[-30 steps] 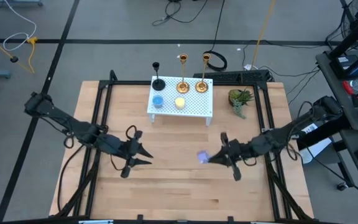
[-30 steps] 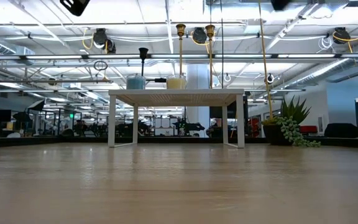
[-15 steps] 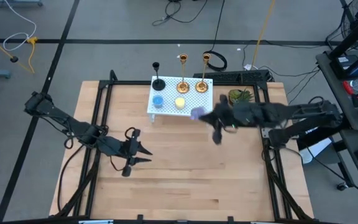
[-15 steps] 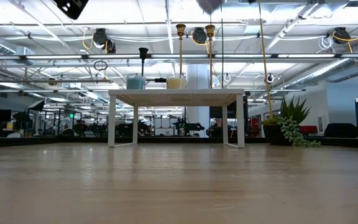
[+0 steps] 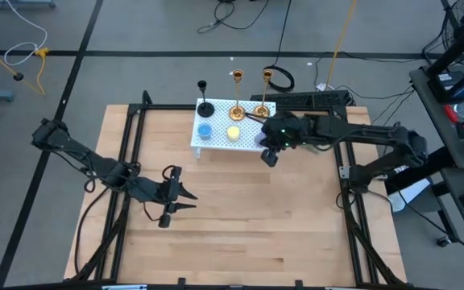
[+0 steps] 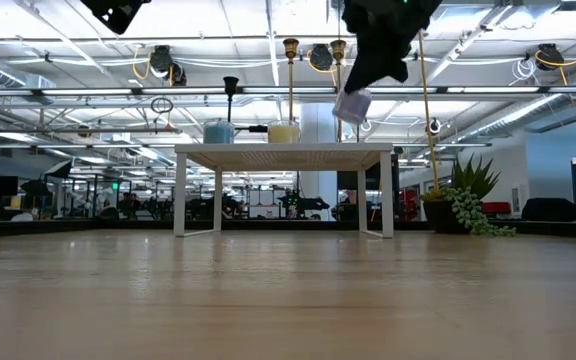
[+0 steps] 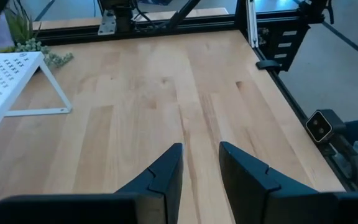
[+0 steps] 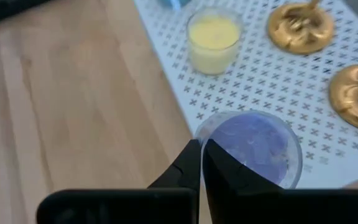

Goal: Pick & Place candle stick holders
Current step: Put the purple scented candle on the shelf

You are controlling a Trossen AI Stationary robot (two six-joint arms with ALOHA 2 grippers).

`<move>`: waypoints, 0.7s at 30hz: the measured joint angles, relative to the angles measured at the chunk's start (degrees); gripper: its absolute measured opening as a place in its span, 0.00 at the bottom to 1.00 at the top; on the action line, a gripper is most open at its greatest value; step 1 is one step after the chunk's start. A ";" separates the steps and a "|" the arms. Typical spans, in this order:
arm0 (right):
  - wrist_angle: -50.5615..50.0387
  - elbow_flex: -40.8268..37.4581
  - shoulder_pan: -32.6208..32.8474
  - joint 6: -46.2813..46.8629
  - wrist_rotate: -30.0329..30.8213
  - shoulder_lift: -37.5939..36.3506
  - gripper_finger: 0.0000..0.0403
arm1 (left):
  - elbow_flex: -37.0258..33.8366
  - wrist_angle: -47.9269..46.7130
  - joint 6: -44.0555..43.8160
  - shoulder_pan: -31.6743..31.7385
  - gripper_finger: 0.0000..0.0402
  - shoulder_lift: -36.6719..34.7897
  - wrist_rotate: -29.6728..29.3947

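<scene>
Candle stick holders [image 5: 237,111]: I read no labels; right gripper [image 8: 201,163] pinches purple candle [image 8: 253,142] above rack [image 5: 248,138]; left gripper [image 7: 201,168] narrowly parted.

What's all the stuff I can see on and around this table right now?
Rack: one, white, perforated, at the table's far middle.
Candle stick holders: two gold, one black, along the rack's far edge.
Blue candle: one, on the rack.
Yellow candle: one, on the rack beside the blue.
Purple candle: one, held above the rack's near right corner.
Plant: one, green, right of the rack.
Left gripper: open, waiting over the table's left side.
Right gripper: shut on the purple candle's rim.
</scene>
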 joint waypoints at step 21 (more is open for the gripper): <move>0.39 0.13 -4.11 -5.68 0.09 6.61 0.01 | 0.00 -0.12 -0.41 0.00 0.28 0.00 0.00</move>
